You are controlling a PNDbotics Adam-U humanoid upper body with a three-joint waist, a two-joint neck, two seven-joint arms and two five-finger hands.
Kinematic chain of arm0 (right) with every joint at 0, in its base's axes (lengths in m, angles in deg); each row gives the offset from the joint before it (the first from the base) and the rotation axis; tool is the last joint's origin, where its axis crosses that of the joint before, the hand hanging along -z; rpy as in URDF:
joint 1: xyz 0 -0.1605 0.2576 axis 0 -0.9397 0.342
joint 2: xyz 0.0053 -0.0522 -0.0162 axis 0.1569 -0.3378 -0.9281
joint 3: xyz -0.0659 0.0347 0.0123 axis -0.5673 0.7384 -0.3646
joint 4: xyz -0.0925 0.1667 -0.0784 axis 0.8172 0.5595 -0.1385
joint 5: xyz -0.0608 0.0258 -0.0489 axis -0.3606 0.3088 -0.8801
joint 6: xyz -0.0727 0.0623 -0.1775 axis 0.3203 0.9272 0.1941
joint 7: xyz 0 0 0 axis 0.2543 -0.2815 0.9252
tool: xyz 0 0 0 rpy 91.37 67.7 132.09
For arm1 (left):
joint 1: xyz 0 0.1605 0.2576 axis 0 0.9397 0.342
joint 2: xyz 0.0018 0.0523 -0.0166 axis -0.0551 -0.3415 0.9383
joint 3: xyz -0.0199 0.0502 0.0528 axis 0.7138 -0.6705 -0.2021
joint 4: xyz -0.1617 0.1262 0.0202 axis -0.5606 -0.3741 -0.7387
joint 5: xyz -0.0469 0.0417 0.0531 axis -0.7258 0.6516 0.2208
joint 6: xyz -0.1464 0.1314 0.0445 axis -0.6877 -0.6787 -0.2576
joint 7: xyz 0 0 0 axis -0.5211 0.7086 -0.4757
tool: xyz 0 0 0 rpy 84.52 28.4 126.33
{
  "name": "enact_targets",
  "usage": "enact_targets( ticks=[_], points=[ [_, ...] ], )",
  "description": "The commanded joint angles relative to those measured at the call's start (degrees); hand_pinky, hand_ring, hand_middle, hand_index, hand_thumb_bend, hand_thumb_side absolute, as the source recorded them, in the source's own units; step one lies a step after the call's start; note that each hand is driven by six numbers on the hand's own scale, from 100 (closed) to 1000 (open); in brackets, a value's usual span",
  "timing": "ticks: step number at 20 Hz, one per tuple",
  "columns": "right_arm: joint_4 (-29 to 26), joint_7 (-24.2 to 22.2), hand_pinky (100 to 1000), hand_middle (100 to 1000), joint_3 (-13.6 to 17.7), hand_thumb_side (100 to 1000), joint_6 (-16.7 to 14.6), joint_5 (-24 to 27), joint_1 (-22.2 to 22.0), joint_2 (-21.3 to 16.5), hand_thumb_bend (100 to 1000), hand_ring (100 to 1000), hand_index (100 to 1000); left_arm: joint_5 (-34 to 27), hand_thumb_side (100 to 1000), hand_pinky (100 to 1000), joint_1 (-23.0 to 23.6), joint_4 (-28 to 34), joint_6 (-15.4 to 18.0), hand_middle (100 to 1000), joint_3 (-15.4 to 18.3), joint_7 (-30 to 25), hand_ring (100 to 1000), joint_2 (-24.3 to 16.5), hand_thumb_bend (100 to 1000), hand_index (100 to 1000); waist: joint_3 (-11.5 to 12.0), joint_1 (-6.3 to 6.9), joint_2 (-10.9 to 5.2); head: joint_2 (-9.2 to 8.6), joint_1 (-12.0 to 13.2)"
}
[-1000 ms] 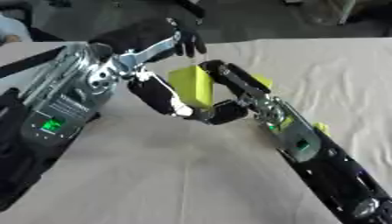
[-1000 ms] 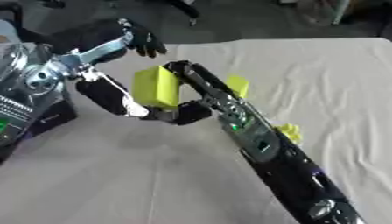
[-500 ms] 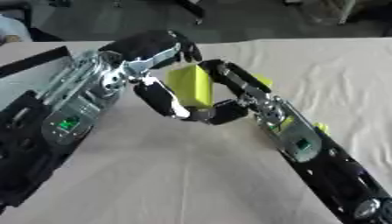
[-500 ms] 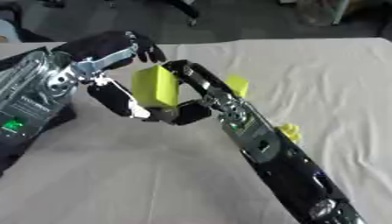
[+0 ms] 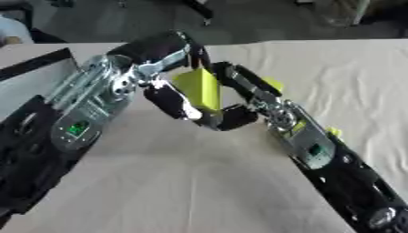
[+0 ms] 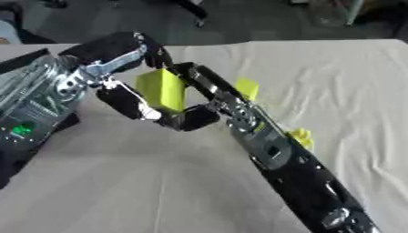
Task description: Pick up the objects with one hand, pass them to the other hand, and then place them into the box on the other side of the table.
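Passing the block (image 5: 199,88) from one hand to the other is my job right now. My right hand (image 5: 231,102) has it, w/ fingers curled round the back and thumb under it. My left hand (image 5: 163,88) is right up against the block too, fingers bent over its top and one finger down its left side, so both hands look closed on it. It hangs up in the air over the middle of the table (image 5: 175,182), between my two arms.

To do this well, I think the left hand should get a good wrap on the flat sides first. Then the right hand lets go slow, not before. No yanking, or it could slip and drop.

Block is yellow-green, flat-sided, boxy w/ sharp edges, smooth looking. More yellow bits (image 6: 245,87) lie on the cloth by my right arm, and one small yellow thing (image 6: 301,136) sits farther along it. Cloth is pale, soft, wrinkled on the right. My arms are black w/ shiny silver parts. Can't see the box clearly.
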Motion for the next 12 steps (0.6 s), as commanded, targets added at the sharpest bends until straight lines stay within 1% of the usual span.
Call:
enact_targets(
  ticks=[1, 5, 7, 10, 12],
  points=[
    [-1.3, -0.1, 704, 573, 0.1, 100, -0.1, -0.3, 0.7, -0.9, 371, 560, 585, -0.3, 259, 753, -1.0, 0.1, -0.2, 566, 0.3, 0.9, 649, -0.2, 579, 703, -0.1, 0.72, -0.84, -0.10, 0.1],
    [-1.3, -0.1, 703, 573, 0.1, 100, 0.0, -0.1, 0.6, -0.9, 372, 560, 585, -0.2, 207, 740, -1.0, -0.2, -0.1, 521, 0.2, 0.9, 612, -0.1, 513, 655, -0.1, 0.71, -0.84, -0.10, 0.3],
    [-1.3, -0.1, 703, 573, 0.2, 100, 0.1, -0.1, 0.6, -0.9, 372, 559, 585, -0.1, 181, 736, -1.0, -0.3, 0.0, 508, 0.2, 0.9, 604, 0.0, 496, 640, -0.1, 0.71, -0.85, -0.10, 0.3],
    [-1.3, 0.0, 702, 573, 0.2, 100, 0.2, 0.0, 0.5, -0.9, 373, 559, 585, 0.1, 100, 728, -1.0, -0.5, 0.2, 493, 0.1, 0.5, 594, 0.1, 478, 620, -0.2, 0.73, -0.85, -0.10, 0.4],
    [-1.3, 0.0, 702, 573, 0.2, 100, 0.2, 0.1, 0.5, -0.9, 374, 559, 585, 0.2, 100, 723, -0.9, -0.6, 0.3, 482, 0.1, 0.2, 586, 0.1, 460, 606, -0.2, 0.74, -0.88, -0.10, 0.4]
  ],
)
